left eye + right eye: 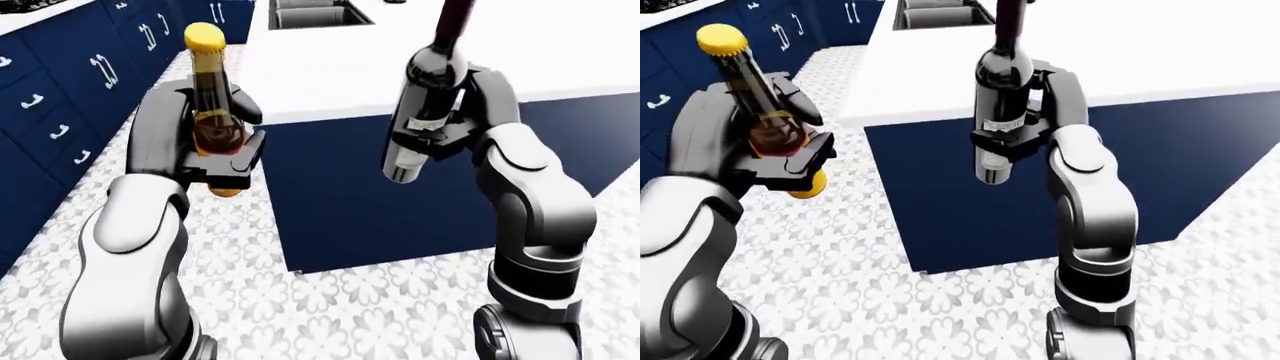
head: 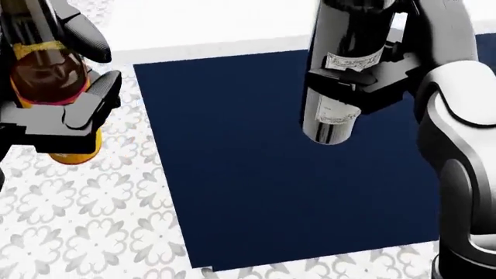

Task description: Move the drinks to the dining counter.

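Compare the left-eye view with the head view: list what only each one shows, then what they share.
Only the left-eye view shows the yellow cap, the white countertop with its sink, and the blue cabinets.

The head view adds nothing new; it looks down, so the bottles' tops are cut off.

Both show the left hand closed round the amber bottle, the right hand closed round the dark wine bottle, the counter's navy side and the patterned floor.

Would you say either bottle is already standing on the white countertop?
No, the amber bottle and the wine bottle are both held up off the countertop.
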You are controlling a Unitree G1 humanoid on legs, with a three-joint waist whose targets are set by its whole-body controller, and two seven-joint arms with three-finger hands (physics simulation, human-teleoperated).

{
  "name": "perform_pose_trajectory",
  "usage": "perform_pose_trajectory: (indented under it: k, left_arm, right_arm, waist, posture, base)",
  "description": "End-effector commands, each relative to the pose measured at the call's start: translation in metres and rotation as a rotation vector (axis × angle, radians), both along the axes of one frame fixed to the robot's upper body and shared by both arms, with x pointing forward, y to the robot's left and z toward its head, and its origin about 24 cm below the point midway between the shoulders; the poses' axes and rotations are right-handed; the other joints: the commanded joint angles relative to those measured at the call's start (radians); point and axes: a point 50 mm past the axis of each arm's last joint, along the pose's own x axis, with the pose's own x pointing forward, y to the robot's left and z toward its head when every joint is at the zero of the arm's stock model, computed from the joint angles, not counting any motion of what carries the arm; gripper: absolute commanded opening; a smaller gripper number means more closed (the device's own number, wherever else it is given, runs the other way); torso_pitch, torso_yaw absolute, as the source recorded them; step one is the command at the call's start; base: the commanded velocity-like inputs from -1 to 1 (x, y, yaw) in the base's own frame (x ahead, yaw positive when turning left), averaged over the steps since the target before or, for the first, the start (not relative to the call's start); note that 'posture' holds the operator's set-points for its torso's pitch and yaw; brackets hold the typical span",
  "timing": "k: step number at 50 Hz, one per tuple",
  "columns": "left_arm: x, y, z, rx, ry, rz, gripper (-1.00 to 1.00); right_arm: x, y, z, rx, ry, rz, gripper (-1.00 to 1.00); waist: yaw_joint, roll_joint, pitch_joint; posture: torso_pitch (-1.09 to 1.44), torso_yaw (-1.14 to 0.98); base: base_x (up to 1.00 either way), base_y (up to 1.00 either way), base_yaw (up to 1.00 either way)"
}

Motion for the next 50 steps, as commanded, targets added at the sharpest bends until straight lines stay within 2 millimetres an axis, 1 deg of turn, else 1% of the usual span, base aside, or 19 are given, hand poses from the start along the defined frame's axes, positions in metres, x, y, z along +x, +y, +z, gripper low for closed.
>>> perform_pose_trajectory:
  k: [1, 3, 5, 7, 11, 14, 15, 17, 18, 20, 23, 27, 29, 30, 36, 41, 42, 46, 50]
  left_arm:
    - [-0.007, 0.004, 0.017, 0.006, -0.105, 0.034, -1.00]
    - [-0.007, 0.004, 0.017, 0.005, -0.106, 0.034, -1.00]
    - [-0.006, 0.004, 0.017, 0.005, -0.106, 0.033, -1.00]
    - [-0.007, 0.004, 0.017, 0.006, -0.105, 0.034, -1.00]
    - [-0.007, 0.004, 0.018, 0.007, -0.106, 0.033, -1.00]
    - [-0.008, 0.004, 0.019, 0.008, -0.107, 0.032, -1.00]
    - [-0.008, 0.004, 0.019, 0.008, -0.108, 0.033, -1.00]
    - [-0.008, 0.004, 0.019, 0.009, -0.107, 0.033, -1.00]
    - [-0.008, 0.004, 0.019, 0.009, -0.107, 0.033, -1.00]
    - [-0.008, 0.004, 0.019, 0.010, -0.108, 0.034, -1.00]
    - [-0.009, 0.004, 0.020, 0.010, -0.108, 0.033, -1.00]
    - [-0.008, 0.004, 0.020, 0.012, -0.109, 0.033, -1.00]
    - [-0.009, 0.004, 0.020, 0.012, -0.110, 0.033, -1.00]
    - [-0.008, 0.004, 0.021, 0.012, -0.111, 0.034, -1.00]
    - [-0.010, 0.003, 0.027, 0.019, -0.119, 0.029, -1.00]
    - [-0.010, 0.002, 0.034, 0.022, -0.124, 0.021, -1.00]
    - [-0.009, 0.001, 0.035, 0.025, -0.124, 0.020, -1.00]
    - [-0.009, -0.001, 0.039, 0.025, -0.125, 0.012, -1.00]
    - [-0.011, -0.003, 0.046, 0.032, -0.136, 0.009, -1.00]
  right_arm:
    - [-0.009, 0.006, 0.031, 0.005, -0.164, 0.041, -0.95]
    - [-0.010, 0.007, 0.031, 0.006, -0.164, 0.046, -0.98]
    - [-0.011, 0.008, 0.031, 0.005, -0.166, 0.053, -1.00]
    - [-0.011, 0.008, 0.031, 0.005, -0.166, 0.057, -1.00]
    - [-0.012, 0.010, 0.030, 0.006, -0.158, 0.067, -1.00]
    - [-0.011, 0.010, 0.029, 0.010, -0.154, 0.070, -1.00]
    - [-0.012, 0.010, 0.029, 0.008, -0.155, 0.069, -1.00]
    - [-0.012, 0.010, 0.026, 0.007, -0.155, 0.066, -1.00]
    - [-0.011, 0.010, 0.025, 0.004, -0.155, 0.067, -1.00]
    - [-0.011, 0.011, 0.024, -0.007, -0.152, 0.071, -1.00]
    - [-0.010, 0.011, 0.023, -0.007, -0.150, 0.072, -1.00]
    - [-0.011, 0.010, 0.024, -0.008, -0.152, 0.073, -1.00]
    - [-0.012, 0.009, 0.025, -0.009, -0.154, 0.071, -1.00]
    - [-0.012, 0.009, 0.026, -0.008, -0.156, 0.070, -1.00]
    - [-0.021, 0.007, 0.038, -0.013, -0.173, 0.072, -1.00]
    - [-0.028, 0.006, 0.049, -0.007, -0.189, 0.069, -1.00]
    - [-0.030, 0.006, 0.051, -0.005, -0.191, 0.068, -1.00]
    - [-0.034, 0.004, 0.057, -0.001, -0.200, 0.062, -1.00]
    - [-0.038, 0.002, 0.062, 0.006, -0.214, 0.057, -1.00]
  waist:
    - [-0.021, -0.007, -0.012]
    - [-0.037, 0.048, -0.046]
    - [-0.038, 0.037, -0.017]
    - [-0.029, 0.044, -0.013]
    - [-0.017, 0.001, 0.001]
    - [-0.004, -0.065, -0.003]
    - [0.003, -0.021, -0.006]
    - [-0.003, -0.025, -0.023]
    - [0.023, -0.019, -0.052]
    - [0.009, -0.024, -0.036]
    - [0.006, -0.011, -0.050]
    - [0.001, 0.029, -0.030]
    - [-0.026, 0.070, -0.029]
    - [-0.037, 0.059, -0.041]
    - [-0.015, -0.030, -0.018]
    - [0.002, -0.021, -0.028]
    - [0.003, -0.010, -0.050]
    - [0.002, 0.036, -0.044]
    - [-0.007, 0.042, -0.051]
  posture:
    - [0.00, 0.00]
    - [0.00, 0.00]
    - [0.00, 0.00]
    - [0.00, 0.00]
    - [0.00, 0.00]
    - [0.00, 0.00]
    - [0.00, 0.00]
    - [0.00, 0.00]
    - [0.00, 0.00]
    - [0.00, 0.00]
    - [0.00, 0.00]
    - [0.00, 0.00]
    - [0.00, 0.00]
    - [0.00, 0.00]
    - [0.00, 0.00]
    - [0.00, 0.00]
    - [0.00, 0.00]
    - [0.00, 0.00]
    - [0.00, 0.00]
  base:
    - [0.00, 0.00, 0.00]
    - [0.00, 0.00, 0.00]
    - [0.00, 0.00, 0.00]
    - [0.00, 0.00, 0.00]
    - [0.00, 0.00, 0.00]
    - [0.00, 0.00, 0.00]
    - [0.00, 0.00, 0.00]
    - [0.00, 0.00, 0.00]
    - [0.00, 0.00, 0.99]
    - [0.00, 0.00, 1.00]
    - [0.00, 0.00, 1.00]
    - [0.00, 0.00, 1.00]
    - [0.00, 0.00, 0.47]
    - [0.00, 0.00, 0.00]
    - [0.00, 0.00, 0.00]
    - [0.00, 0.00, 0.00]
    - [0.00, -0.07, 0.00]
    - [0.00, -0.15, 0.00]
    - [0.00, -0.34, 0.00]
